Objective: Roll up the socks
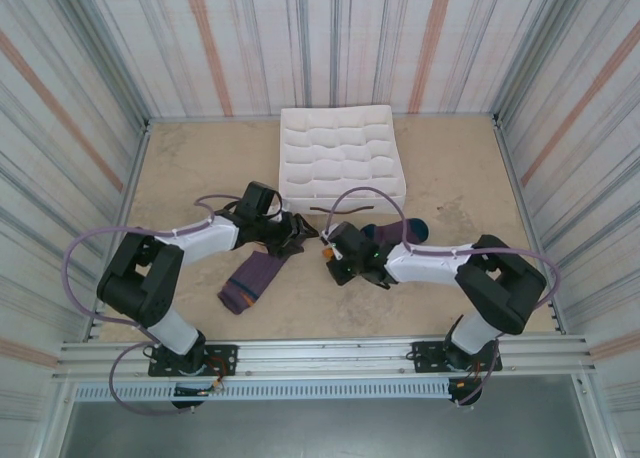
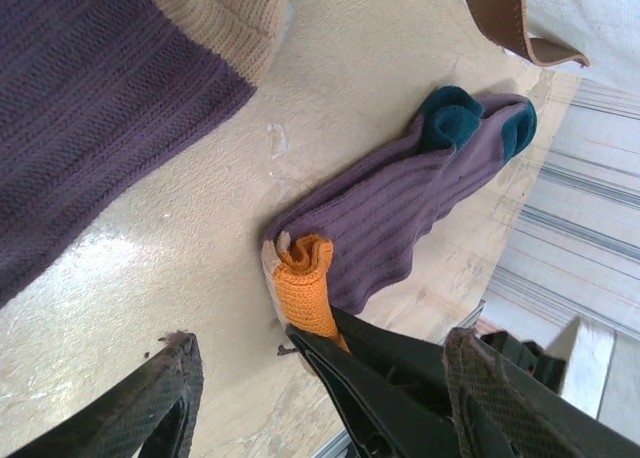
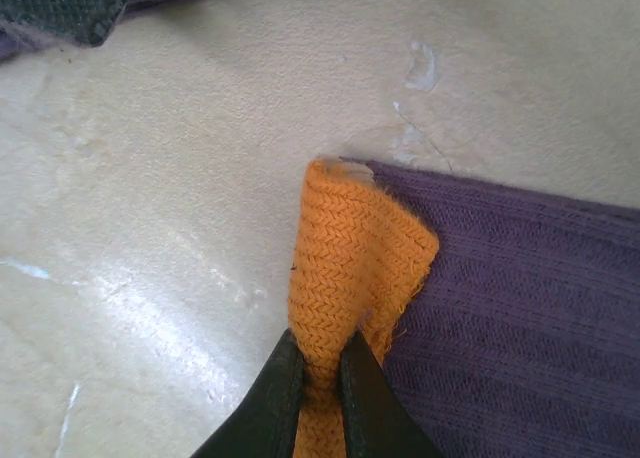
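Note:
One purple sock [image 1: 252, 278] lies flat on the table, its beige cuff [image 2: 225, 18] toward my left gripper. The second sock [image 1: 398, 230] lies to the right, teal heel patch [image 2: 450, 118] at its far end. Its orange end [image 3: 350, 258] is lifted off the table and pinched between my right gripper's [image 3: 318, 343] fingers, which are shut on it. My left gripper [image 1: 300, 236] stands open just left of that pinch, its fingers [image 2: 165, 393] spread wide with nothing of the sock between them. The right gripper [image 1: 330, 250] shows as black fingers [image 2: 350, 378] inside that gap.
A white fabric grid-compartment box [image 1: 340, 158] stands at the back centre, a brown strap [image 2: 515, 23] hanging at its front. Striped walls enclose the table on three sides. Bare tabletop lies to the far left and far right.

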